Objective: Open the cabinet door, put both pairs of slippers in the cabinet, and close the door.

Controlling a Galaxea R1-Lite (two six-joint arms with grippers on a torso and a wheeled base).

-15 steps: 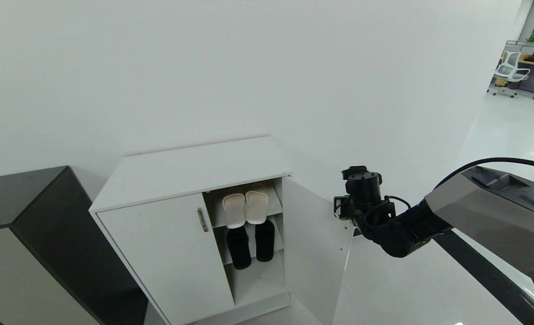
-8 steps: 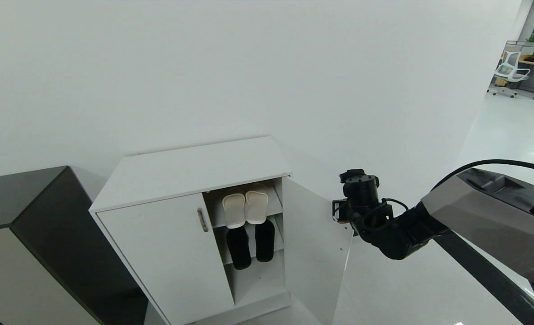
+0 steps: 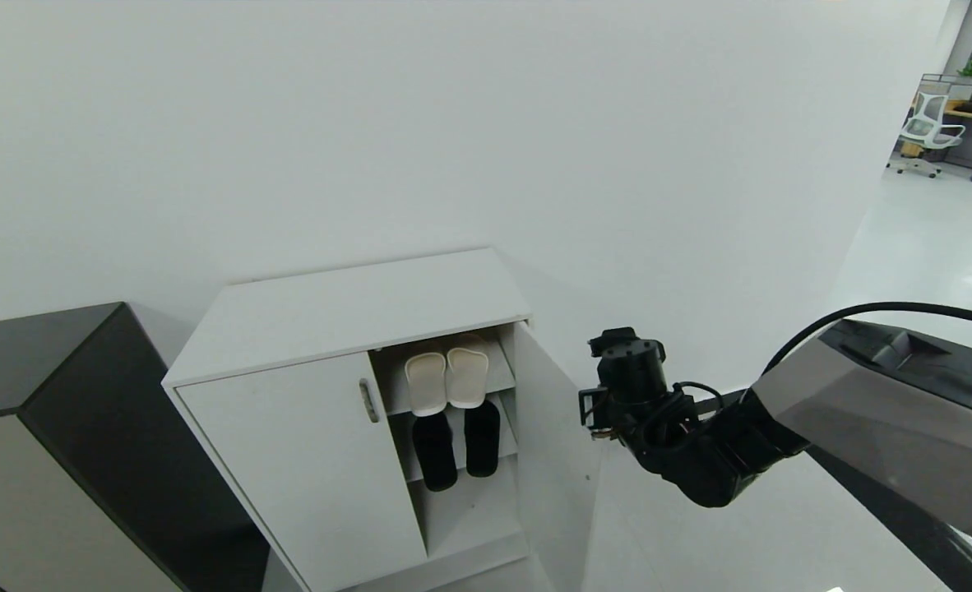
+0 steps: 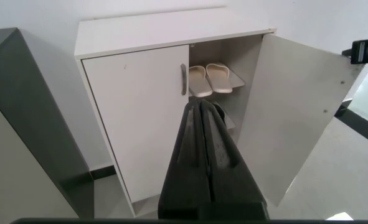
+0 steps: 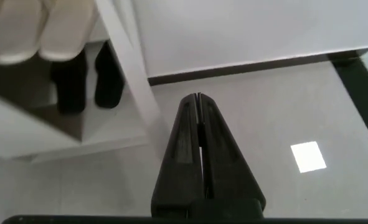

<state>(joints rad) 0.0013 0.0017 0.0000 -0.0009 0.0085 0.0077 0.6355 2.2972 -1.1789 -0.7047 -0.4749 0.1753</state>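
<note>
Both pairs are seen stowed in the white cabinet (image 3: 346,308): the cream slippers (image 3: 446,378) are laid on the upper shelf and the black slippers (image 3: 457,448) on the shelf below, toes pointed outward. Only the closing step is judged to be left.

The open door (image 3: 556,448) is hinged on the cabinet's right side and is swung out toward the near right, with its long axis upright. Its outer face is turned to the right gripper (image 5: 198,102), which is held just beside the door's upper free edge, on the side away from the shelves. The door thus lies to the left of the jaws, between them and the opening. Whether contact is made cannot be told. The jaws of this gripper are pressed together with nothing between them, so a push with the closed tips, leftward and toward the far side, is what the coming move is judged to call for.

The left gripper (image 4: 202,107) is likewise clenched on nothing and is held in front of the closed left door (image 3: 305,469), well apart from the open door. The right arm is clearly the nearer one.
</note>
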